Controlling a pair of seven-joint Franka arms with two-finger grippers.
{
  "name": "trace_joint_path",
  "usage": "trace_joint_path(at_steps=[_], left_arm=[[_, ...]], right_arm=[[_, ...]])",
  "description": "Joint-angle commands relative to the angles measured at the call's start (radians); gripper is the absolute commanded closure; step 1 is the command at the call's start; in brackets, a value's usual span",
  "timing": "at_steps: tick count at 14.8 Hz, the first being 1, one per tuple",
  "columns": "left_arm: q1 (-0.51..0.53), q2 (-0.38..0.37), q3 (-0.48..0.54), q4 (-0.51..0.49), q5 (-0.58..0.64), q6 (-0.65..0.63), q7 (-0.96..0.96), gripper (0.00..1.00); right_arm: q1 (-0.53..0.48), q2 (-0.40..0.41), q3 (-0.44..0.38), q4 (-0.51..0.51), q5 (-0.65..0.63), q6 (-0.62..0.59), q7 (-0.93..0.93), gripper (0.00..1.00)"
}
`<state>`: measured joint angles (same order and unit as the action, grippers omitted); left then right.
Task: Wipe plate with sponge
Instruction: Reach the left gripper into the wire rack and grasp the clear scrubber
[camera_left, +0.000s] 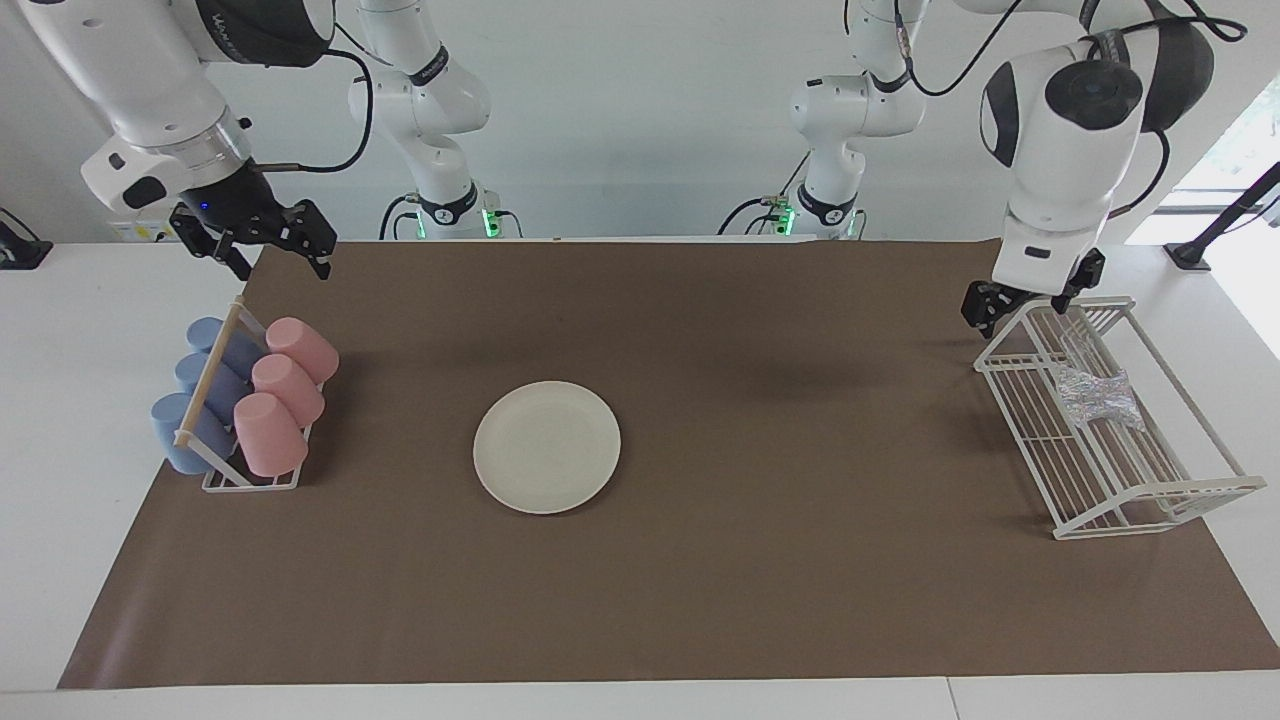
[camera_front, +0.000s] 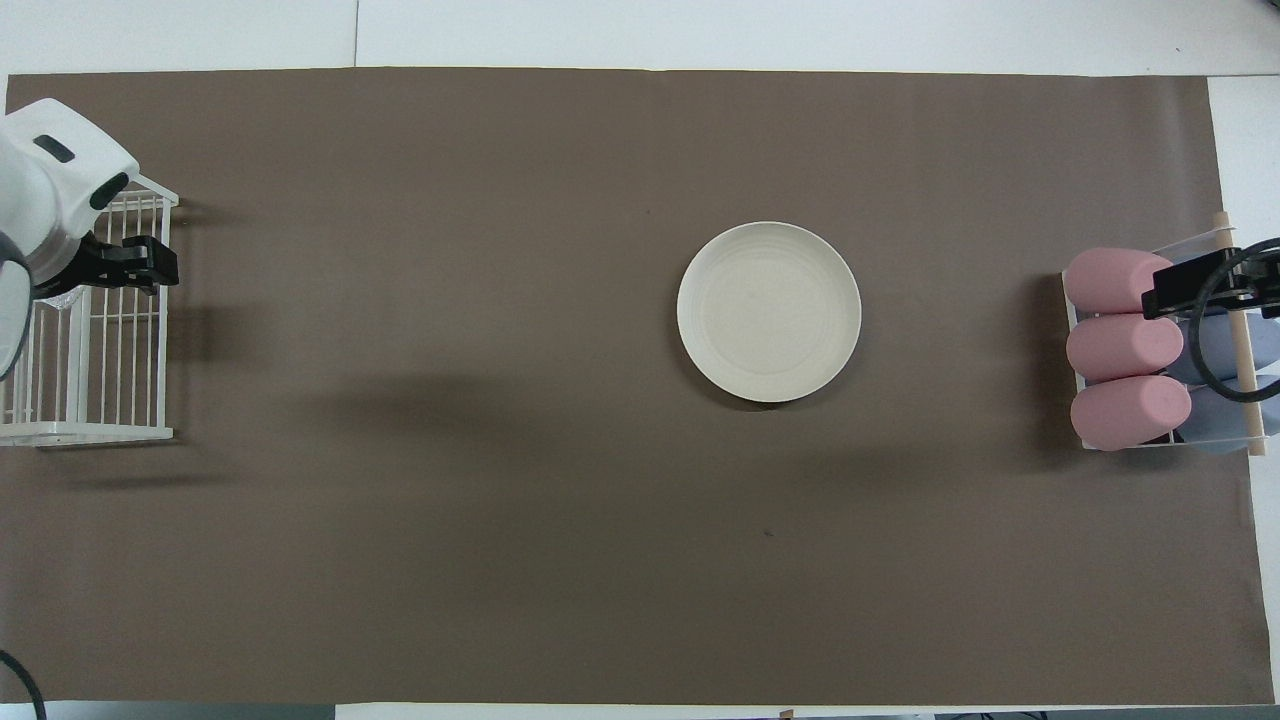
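Observation:
The cream-white plate (camera_left: 547, 446) lies flat on the brown mat, toward the right arm's half of the table; it also shows in the overhead view (camera_front: 768, 311). The silvery, wrinkly sponge (camera_left: 1096, 395) lies inside the white wire rack (camera_left: 1150, 490) at the left arm's end. My left gripper (camera_left: 1030, 297) hangs open and empty over the middle of the rack, above the sponge and apart from it. In the overhead view the left arm (camera_front: 60, 190) hides the sponge. My right gripper (camera_left: 282, 262) is open and empty, over the middle of the cup holder.
A wire cup holder (camera_left: 250, 480) with a wooden rod holds three pink cups (camera_left: 285, 385) and three blue cups (camera_left: 205, 395) on their sides at the right arm's end. The brown mat (camera_left: 780, 560) covers most of the table.

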<state>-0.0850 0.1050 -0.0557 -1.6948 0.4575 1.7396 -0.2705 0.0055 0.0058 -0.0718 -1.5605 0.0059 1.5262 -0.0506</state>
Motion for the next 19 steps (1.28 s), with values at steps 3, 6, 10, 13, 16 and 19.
trace_joint_path(at_steps=[3, 6, 10, 13, 16, 19], left_arm=[[0.008, 0.114, 0.002, -0.006, 0.297, 0.095, -0.013, 0.0], [0.007, 0.195, 0.004, -0.011, 0.446, 0.109, -0.097, 0.0], [0.002, 0.274, 0.004, -0.014, 0.618, 0.078, -0.17, 0.0], [0.002, 0.274, 0.002, -0.011, 0.618, 0.052, -0.168, 0.0], [-0.004, 0.274, 0.002, -0.008, 0.615, 0.041, -0.17, 0.15], [-0.007, 0.274, 0.001, -0.008, 0.61, 0.032, -0.176, 0.73]], right_arm=[[0.002, -0.01, 0.001, 0.0, -0.004, -0.02, 0.025, 0.0], [0.004, -0.01, 0.001, 0.0, -0.004, -0.02, 0.049, 0.0], [0.004, -0.01, 0.001, 0.0, -0.004, -0.029, 0.084, 0.0], [0.004, -0.01, 0.003, 0.0, -0.004, -0.031, 0.09, 0.0], [0.005, -0.01, 0.003, 0.0, -0.001, -0.031, 0.11, 0.0], [0.004, -0.01, 0.003, 0.0, 0.0, -0.031, 0.11, 0.0]])
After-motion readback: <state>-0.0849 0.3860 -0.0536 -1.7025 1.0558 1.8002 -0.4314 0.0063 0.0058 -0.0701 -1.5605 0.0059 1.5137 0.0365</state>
